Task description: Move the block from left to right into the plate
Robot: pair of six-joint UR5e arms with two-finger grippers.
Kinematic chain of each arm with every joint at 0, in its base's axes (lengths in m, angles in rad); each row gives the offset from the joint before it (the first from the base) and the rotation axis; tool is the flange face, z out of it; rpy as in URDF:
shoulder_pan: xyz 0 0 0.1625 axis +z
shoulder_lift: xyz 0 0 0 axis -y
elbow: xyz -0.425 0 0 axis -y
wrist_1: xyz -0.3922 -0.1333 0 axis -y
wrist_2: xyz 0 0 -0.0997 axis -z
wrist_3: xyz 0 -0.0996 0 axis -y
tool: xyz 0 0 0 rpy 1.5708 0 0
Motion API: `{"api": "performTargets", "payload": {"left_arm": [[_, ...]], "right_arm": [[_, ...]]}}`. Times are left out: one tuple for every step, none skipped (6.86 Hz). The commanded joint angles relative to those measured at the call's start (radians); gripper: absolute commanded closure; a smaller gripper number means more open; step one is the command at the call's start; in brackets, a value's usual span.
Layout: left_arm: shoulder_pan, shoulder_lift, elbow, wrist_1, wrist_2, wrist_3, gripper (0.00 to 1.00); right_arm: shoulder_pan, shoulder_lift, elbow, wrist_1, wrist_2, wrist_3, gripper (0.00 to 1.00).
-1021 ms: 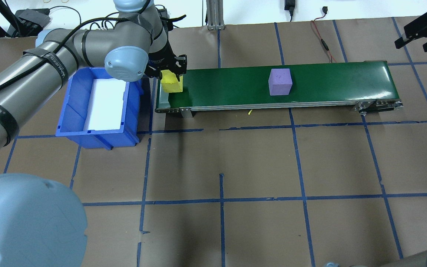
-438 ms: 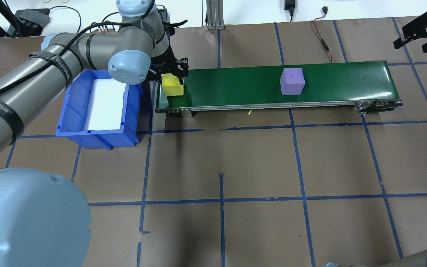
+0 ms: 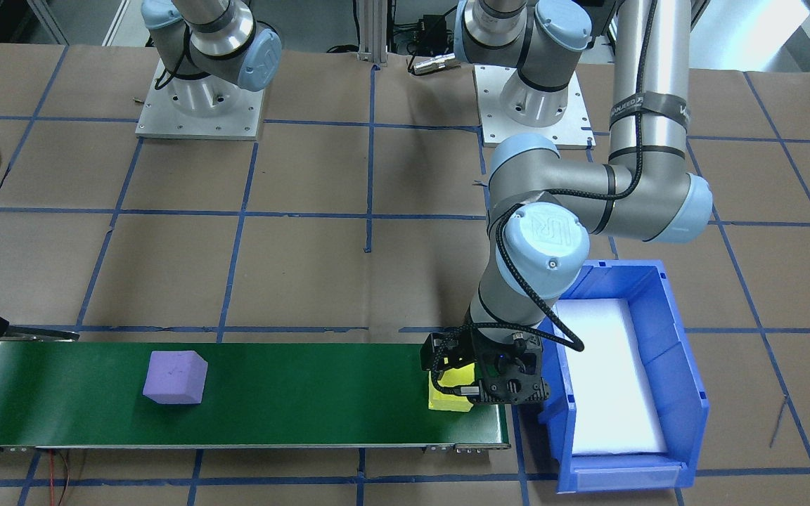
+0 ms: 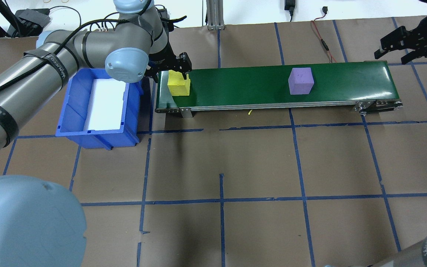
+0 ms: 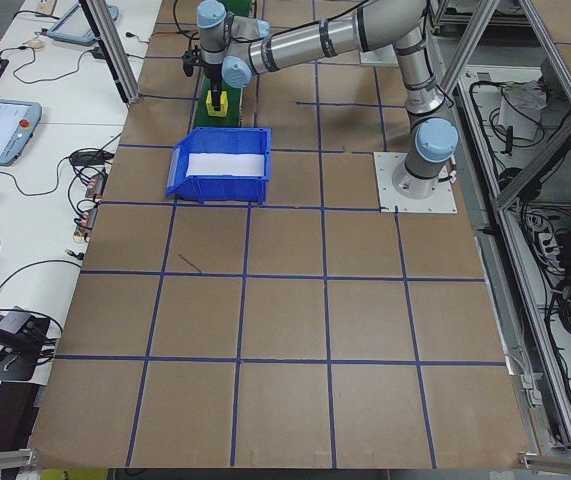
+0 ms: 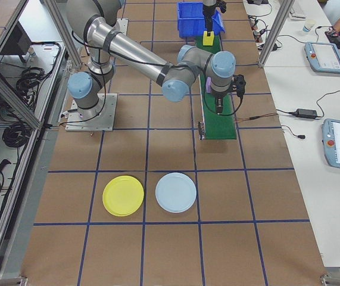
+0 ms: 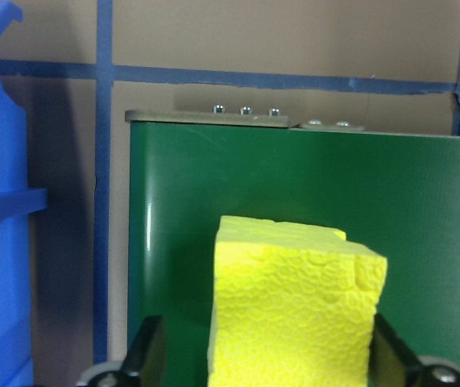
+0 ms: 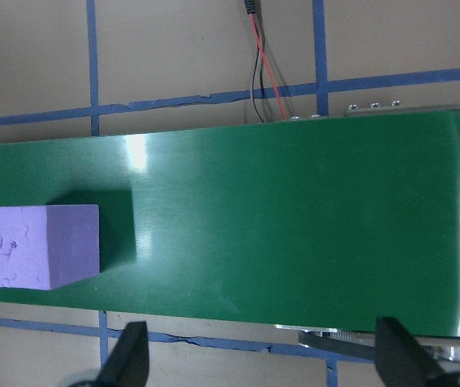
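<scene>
A yellow foam block (image 4: 179, 87) rests on the left end of the green conveyor belt (image 4: 243, 85). My left gripper (image 4: 175, 73) hangs over it, open. In the left wrist view its fingers (image 7: 145, 359) straddle the yellow block (image 7: 294, 314) with a gap on one side. A purple block (image 4: 301, 81) sits further right on the belt. My right gripper (image 4: 408, 46) is open beyond the belt's right end, and its wrist view shows the purple block (image 8: 42, 246) at the left. The yellow plate (image 6: 122, 195) lies on the table, apart from the belt.
A blue bin (image 4: 98, 107) with a white liner stands just left of the belt, against my left arm. A pale blue plate (image 6: 176, 192) lies beside the yellow one. Red and black wires (image 4: 323, 40) run behind the belt.
The purple block has ridden right along the belt. The yellow block has shifted slightly right, and the left gripper sits a little higher over it. The right gripper has come closer to the belt's end.
</scene>
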Motion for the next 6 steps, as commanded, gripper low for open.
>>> {"api": "performTargets", "payload": {"left_arm": [[0.009, 0.111, -0.013, -0.09, 0.009, 0.006, 0.0], [0.022, 0.181, -0.015, -0.16, 0.011, 0.007, 0.0], [0.065, 0.235, -0.016, -0.237, 0.011, 0.029, 0.0], [0.103, 0.296, -0.018, -0.32, 0.009, 0.07, 0.0], [0.128, 0.365, -0.018, -0.407, 0.027, 0.125, 0.0], [0.159, 0.422, -0.018, -0.496, 0.094, 0.165, 0.0]], "right_arm": [[0.038, 0.015, 0.008, -0.008, -0.016, -0.063, 0.0], [0.038, 0.016, 0.028, -0.008, -0.005, -0.082, 0.0], [0.037, 0.012, 0.074, -0.08, -0.004, -0.09, 0.0], [0.038, 0.008, 0.105, -0.156, -0.007, -0.085, 0.0], [0.038, 0.005, 0.102, -0.152, -0.014, -0.023, 0.0], [0.04, 0.013, 0.093, -0.151, -0.019, 0.052, 0.0]]}}
